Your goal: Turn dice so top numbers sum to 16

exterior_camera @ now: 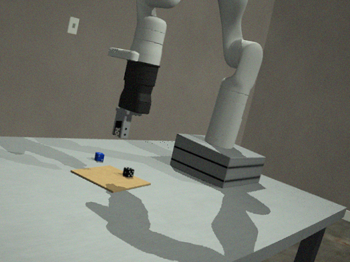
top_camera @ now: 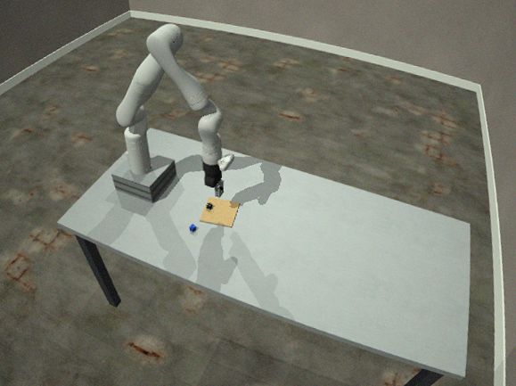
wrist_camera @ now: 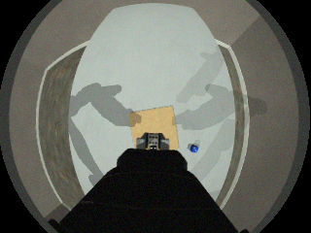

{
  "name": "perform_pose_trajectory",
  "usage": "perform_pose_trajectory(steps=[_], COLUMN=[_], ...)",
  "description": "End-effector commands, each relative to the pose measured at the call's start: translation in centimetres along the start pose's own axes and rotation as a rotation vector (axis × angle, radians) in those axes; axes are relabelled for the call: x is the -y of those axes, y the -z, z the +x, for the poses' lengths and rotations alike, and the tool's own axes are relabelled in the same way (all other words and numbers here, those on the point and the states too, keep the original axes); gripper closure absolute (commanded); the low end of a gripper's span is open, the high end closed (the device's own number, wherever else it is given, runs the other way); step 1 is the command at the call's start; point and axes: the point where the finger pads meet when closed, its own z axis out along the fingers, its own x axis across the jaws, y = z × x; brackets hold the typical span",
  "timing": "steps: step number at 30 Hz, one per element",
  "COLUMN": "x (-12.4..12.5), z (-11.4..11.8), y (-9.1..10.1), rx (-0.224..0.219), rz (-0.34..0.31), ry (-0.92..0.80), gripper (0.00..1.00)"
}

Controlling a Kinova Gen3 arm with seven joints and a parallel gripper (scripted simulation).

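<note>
"What do you have between the fingers?"

"My gripper is clamped on a spotted die; its colours are too murky for me to name. It's raised above the tabletop, with the fingers pointing down."

"And the other two?"

"The black die rests on the tan square mat, toward the side nearest the grey striped pedestal. The blue die is on the table, off the mat but near it."

"Can you see the black one from the wrist?"

"No, it's hidden there. The gripper covers the near part of the mat."

"Can you read the top numbers?"

"I can make out white pips on the black die, but I can't count any top face reliably, so I can't give you a total."

"And the mat?"

"Flat on the table, with part of my arm's shadow across one corner."
</note>
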Motion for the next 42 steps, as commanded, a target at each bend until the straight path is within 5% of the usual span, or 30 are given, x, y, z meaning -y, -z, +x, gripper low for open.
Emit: perform_pose_trajectory(steps=[1,11,31,42], x=[0.1,0.1,0.1,0.1], z=[0.0,0.0,0.0,0.0], y=[0.0,-1.2,-8.8,-9.5], rx=[0.0,0.0,0.0,0.0], rz=[0.002,0.002,0.002,0.002], ry=[0.0,0.0,0.0,0.0], gripper=[0.6,0.6,0.6,0.6])
